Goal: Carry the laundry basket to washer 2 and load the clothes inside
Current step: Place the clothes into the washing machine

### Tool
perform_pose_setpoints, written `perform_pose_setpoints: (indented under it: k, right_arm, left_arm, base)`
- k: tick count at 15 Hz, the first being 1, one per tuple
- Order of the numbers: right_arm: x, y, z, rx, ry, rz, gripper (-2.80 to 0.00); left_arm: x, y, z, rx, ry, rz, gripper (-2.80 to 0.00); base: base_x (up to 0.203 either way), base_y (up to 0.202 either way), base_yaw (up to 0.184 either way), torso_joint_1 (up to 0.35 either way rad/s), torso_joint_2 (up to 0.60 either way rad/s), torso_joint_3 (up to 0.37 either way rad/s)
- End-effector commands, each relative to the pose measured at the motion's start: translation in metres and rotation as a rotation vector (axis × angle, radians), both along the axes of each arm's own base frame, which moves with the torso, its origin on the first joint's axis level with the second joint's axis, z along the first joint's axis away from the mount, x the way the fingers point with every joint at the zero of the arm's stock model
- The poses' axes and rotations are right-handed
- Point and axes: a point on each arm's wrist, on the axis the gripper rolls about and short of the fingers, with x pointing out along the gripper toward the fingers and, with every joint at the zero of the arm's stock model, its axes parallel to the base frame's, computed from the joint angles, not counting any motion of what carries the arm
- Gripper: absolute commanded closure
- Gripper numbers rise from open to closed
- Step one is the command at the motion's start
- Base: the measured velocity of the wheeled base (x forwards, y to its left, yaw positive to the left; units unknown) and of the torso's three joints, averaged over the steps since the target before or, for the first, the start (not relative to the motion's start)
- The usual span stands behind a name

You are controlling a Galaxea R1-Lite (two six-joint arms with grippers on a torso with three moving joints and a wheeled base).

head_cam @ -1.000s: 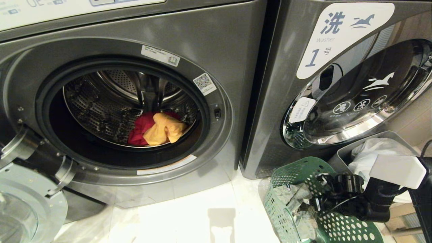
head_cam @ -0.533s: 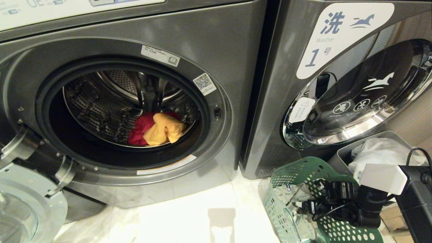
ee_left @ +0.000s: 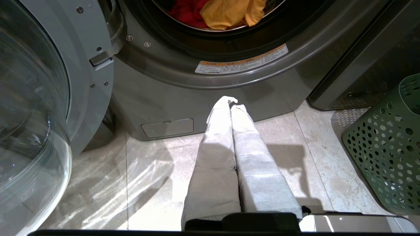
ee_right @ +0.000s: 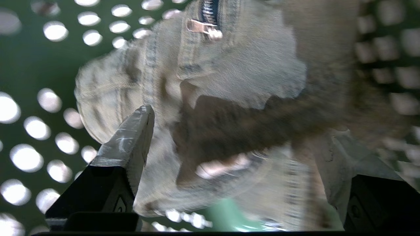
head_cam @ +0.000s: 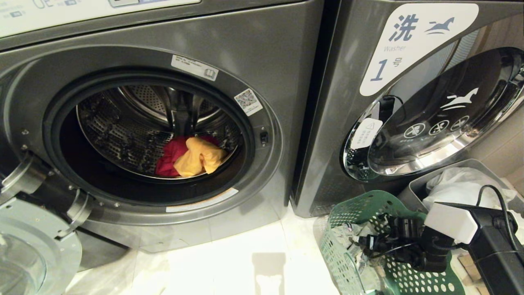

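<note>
Pale floor tiles (head_cam: 229, 262) run in front of two dark grey front-load washers in the head view. On the left, the open washer (head_cam: 254, 53) shows its steel drum, where a pink-red garment (head_cam: 172, 157) and a yellow-orange cloth (head_cam: 200, 157) lie together, touching. The neighbouring washer labelled "1" (head_cam: 335, 123) has its door shut. Low on the right stands the green laundry basket (head_cam: 368, 205), just beside a grey bin (head_cam: 462, 166) with a white bag (head_cam: 454, 184). The right gripper (head_cam: 360, 241) reaches into the basket over a grey-green denim garment (head_cam: 348, 237).

From the left wrist view, the left gripper (ee_left: 232, 102) hangs above the tiles before the open washer, its cloth-wrapped fingers pressed together, holding nothing.

From the right wrist view, the right gripper's fingers (ee_right: 131, 134) stand spread wide on either side of the crumpled denim, zip showing, inside the basket's perforated wall (ee_right: 29, 65).
</note>
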Motion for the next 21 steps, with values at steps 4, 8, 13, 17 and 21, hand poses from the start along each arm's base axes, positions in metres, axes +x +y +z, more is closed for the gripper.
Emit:
perform_pose_setpoints:
  k: [4, 8, 13, 17, 21]
  right_arm:
    - [0.008, 0.000, -0.011, 0.050, 0.021, -0.031, -2.80]
    - [0.016, 0.001, -0.022, 0.048, 0.029, -0.024, -2.80]
    - [0.020, 0.001, -0.028, 0.050, 0.026, -0.014, 0.00]
    - [0.021, 0.001, -0.029, 0.052, 0.059, -0.013, 0.00]
    - [0.023, 0.001, -0.026, 0.050, 0.050, -0.013, 0.00]
  left_arm:
    - [0.000, 0.000, 0.000, -0.001, 0.000, 0.000, 0.00]
    - [0.000, 0.000, 0.000, -0.001, 0.000, 0.001, 0.00]
    - [0.000, 0.000, 0.000, -0.001, 0.000, 0.002, 0.00]
    - [0.000, 0.000, 0.000, -0.001, 0.000, 0.002, 0.00]
    - [0.000, 0.000, 0.000, -0.001, 0.000, 0.001, 0.00]
  base:
    - [0.000, 0.000, 0.000, 0.000, 0.00, 0.000]
    - [0.000, 0.000, 0.000, 0.000, 0.00, 0.000]
    - [0.000, 0.000, 0.000, 0.000, 0.00, 0.000]
    - [0.000, 0.000, 0.000, 0.000, 0.00, 0.000]
    - [0.000, 0.000, 0.000, 0.000, 0.00, 0.000]
